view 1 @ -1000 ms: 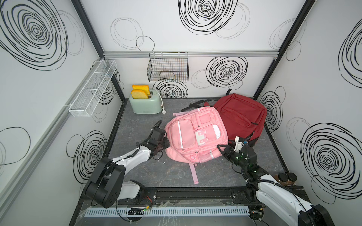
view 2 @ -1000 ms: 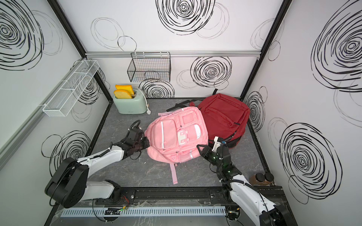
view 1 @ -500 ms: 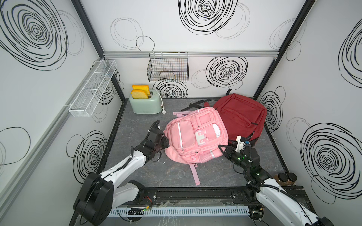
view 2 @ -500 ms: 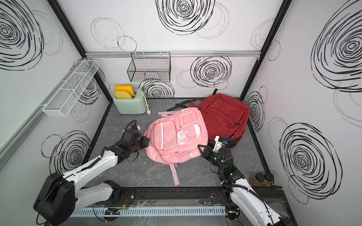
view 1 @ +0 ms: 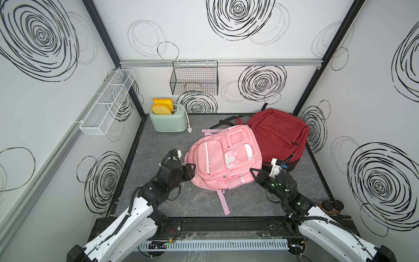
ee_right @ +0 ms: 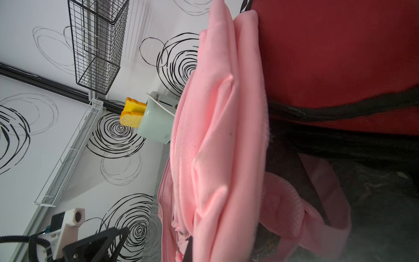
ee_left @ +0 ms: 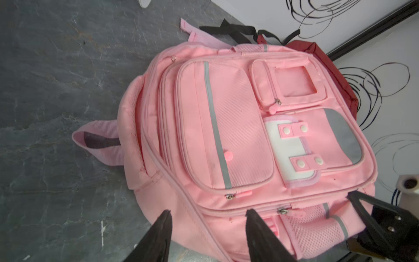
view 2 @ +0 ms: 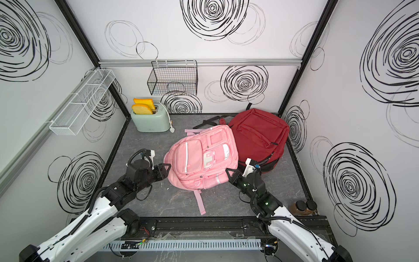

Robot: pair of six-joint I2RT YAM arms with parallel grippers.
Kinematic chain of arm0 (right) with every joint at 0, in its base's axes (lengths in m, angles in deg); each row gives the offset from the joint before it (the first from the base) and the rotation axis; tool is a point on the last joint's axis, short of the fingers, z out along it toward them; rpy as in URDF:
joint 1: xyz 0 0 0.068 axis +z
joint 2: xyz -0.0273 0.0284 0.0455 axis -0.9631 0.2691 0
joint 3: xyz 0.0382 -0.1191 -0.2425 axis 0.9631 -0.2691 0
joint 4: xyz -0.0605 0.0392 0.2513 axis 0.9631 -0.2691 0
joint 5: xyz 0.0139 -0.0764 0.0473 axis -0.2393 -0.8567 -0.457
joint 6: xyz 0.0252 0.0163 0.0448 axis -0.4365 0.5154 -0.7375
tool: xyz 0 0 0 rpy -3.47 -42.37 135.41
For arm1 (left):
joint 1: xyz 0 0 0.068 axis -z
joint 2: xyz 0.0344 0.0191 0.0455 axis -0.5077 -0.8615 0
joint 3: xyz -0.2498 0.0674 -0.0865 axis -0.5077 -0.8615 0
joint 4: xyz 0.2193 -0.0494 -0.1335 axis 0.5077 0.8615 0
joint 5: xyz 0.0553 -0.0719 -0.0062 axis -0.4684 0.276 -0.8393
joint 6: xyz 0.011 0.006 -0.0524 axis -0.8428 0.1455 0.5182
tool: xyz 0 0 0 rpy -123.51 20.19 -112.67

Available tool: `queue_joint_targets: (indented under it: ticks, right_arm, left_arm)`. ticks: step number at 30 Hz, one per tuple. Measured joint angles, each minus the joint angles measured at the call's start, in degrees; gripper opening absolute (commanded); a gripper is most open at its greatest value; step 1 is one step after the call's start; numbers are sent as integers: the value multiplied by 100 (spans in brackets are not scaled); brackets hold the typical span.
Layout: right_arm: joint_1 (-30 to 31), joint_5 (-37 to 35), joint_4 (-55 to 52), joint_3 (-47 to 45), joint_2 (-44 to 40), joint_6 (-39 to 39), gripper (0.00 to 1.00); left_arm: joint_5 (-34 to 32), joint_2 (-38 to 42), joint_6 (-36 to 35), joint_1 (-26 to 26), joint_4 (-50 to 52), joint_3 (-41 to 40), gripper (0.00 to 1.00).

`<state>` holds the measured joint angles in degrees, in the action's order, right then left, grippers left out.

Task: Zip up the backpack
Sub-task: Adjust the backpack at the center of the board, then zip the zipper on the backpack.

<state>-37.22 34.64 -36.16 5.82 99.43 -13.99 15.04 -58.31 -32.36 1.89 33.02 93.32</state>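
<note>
The pink backpack [view 1: 223, 156] lies face up in the middle of the grey floor in both top views [view 2: 199, 156]. In the left wrist view its zipper pulls [ee_left: 283, 211] sit near the bottom edge of the backpack [ee_left: 238, 127]. My left gripper [view 1: 189, 169] [view 2: 166, 169] [ee_left: 208, 212] stands open at the bag's near left corner, nothing between its fingers. My right gripper [view 1: 255, 173] [view 2: 229, 172] is shut on pink backpack fabric [ee_right: 217, 158] at the near right corner. One dark finger [ee_right: 188, 247] shows among the folds.
A red backpack [view 1: 277, 133] lies partly under the pink one at the back right. A mint toaster [view 1: 169, 121] with toast stands back left. A black wire basket [view 1: 193, 80] and white wire shelf [view 1: 106, 104] hang on the walls. Two jars [view 1: 332, 205] stand front right.
My left gripper has opened and drawn back a little from the pink backpack's left edge. My right gripper has closed tighter on the fabric.
</note>
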Motion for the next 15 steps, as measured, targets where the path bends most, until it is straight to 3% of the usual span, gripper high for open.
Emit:
queue_joint_targets:
  ticks: [8, 15]
  right_arm:
    - [55, -153, -50, 179, 199, 7, 0]
    - [55, -234, -225, 518, 450, 70, 0]
  left_arm:
    - [-660, 332, 470, 1541, -9, -750, 55]
    - [-1725, -1123, 662, 3224, -525, -667, 53]
